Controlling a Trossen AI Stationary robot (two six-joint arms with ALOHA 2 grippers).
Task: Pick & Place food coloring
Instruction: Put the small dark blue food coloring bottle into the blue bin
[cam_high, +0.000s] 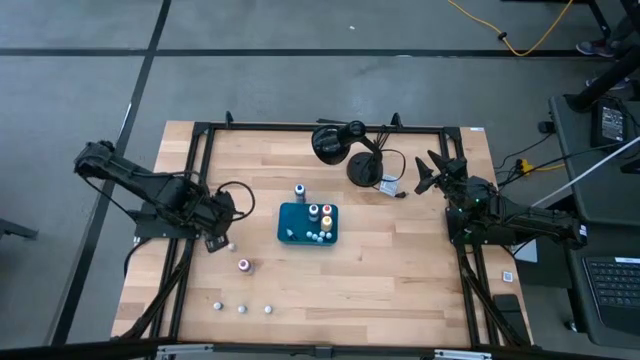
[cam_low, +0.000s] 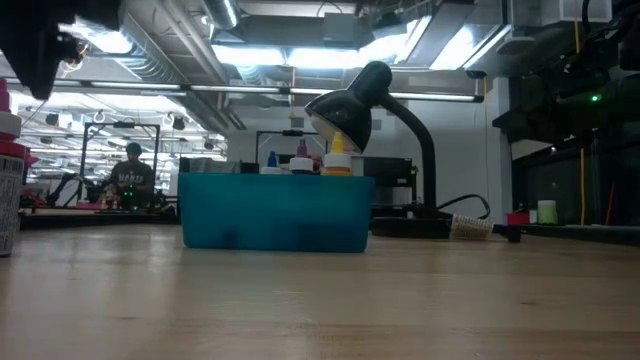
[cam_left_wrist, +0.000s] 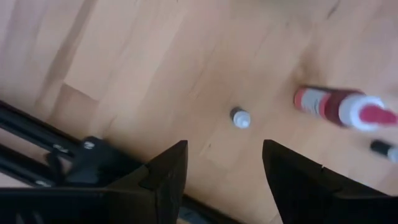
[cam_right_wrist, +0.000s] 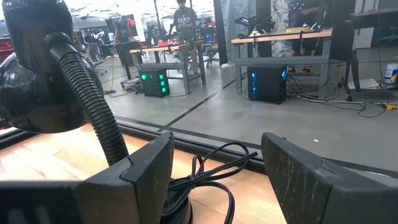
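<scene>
The left end effector (cam_left_wrist: 224, 171) is hovering with its fingers part open and empty over a tiny capped bottle (cam_left_wrist: 240, 117) on the table (cam_high: 400, 280); a red-topped bottle (cam_left_wrist: 341, 107) is lying just beyond. Descending off-centre risks knocking the small bottle over. The high view is showing the teal tray (cam_high: 290, 222) holding other bottles, and the right end effector (cam_high: 428, 172), also part open, waiting beside the black lamp (cam_high: 345, 148).

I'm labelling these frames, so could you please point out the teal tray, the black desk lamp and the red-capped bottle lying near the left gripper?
teal tray (cam_high: 287, 222): high view, bare floor at its left end.
black desk lamp (cam_low: 345, 112): low view, its shade.
red-capped bottle (cam_left_wrist: 336, 107): left wrist view, its body.
</scene>
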